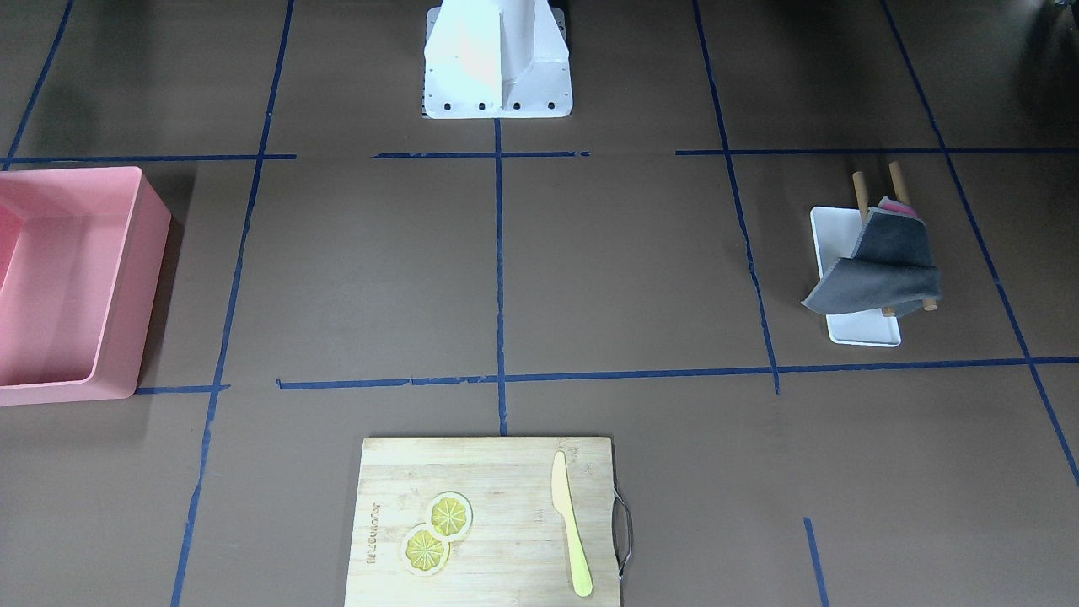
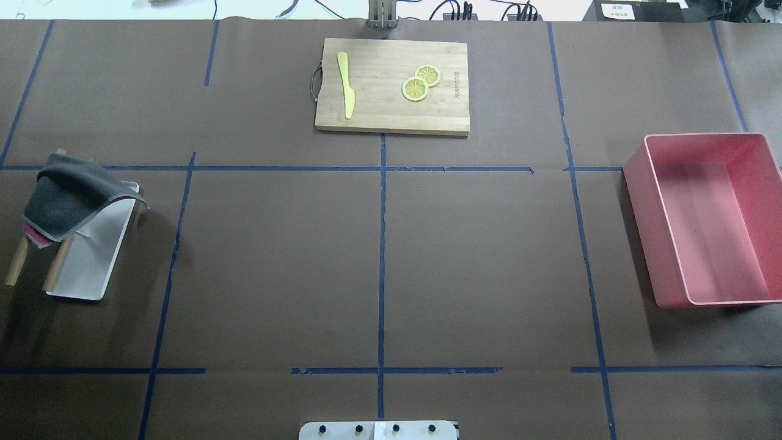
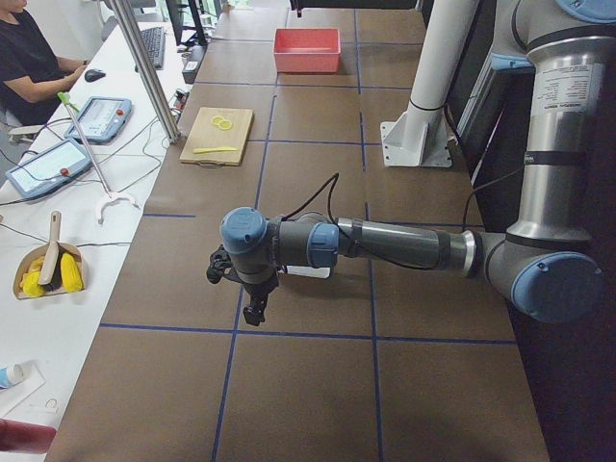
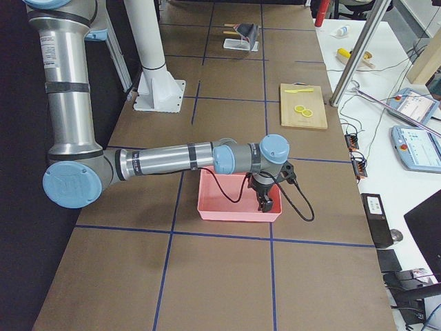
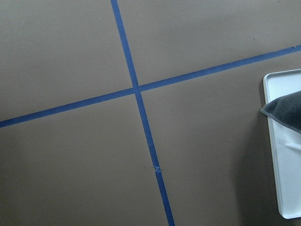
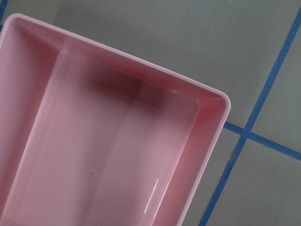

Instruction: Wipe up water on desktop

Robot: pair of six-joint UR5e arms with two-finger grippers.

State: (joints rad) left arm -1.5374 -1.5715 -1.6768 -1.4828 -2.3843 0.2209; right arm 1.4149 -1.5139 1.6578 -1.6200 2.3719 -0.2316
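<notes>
On the robot's left end of the table, my left gripper (image 3: 255,310) hangs fingers-down above the desktop (image 2: 275,263), not touching it. The wrist camera there looks onto bare brown surface and a crossing of blue tape lines, with the white tray (image 2: 91,269) at the frame's right edge. A grey cloth (image 2: 70,195) is draped over a wooden rack (image 2: 15,269) above that tray, apart from the left gripper. My right gripper (image 4: 264,204) hangs over the pink bin (image 2: 657,238) at the opposite end, with the desktop showing beyond the bin's corner in the wrist view. Jaw state: both grippers are open. A cutting board (image 2: 379,110) carrying a yellow knife (image 2: 346,85) and lemon slices (image 2: 415,89) lies at the far edge.
</notes>
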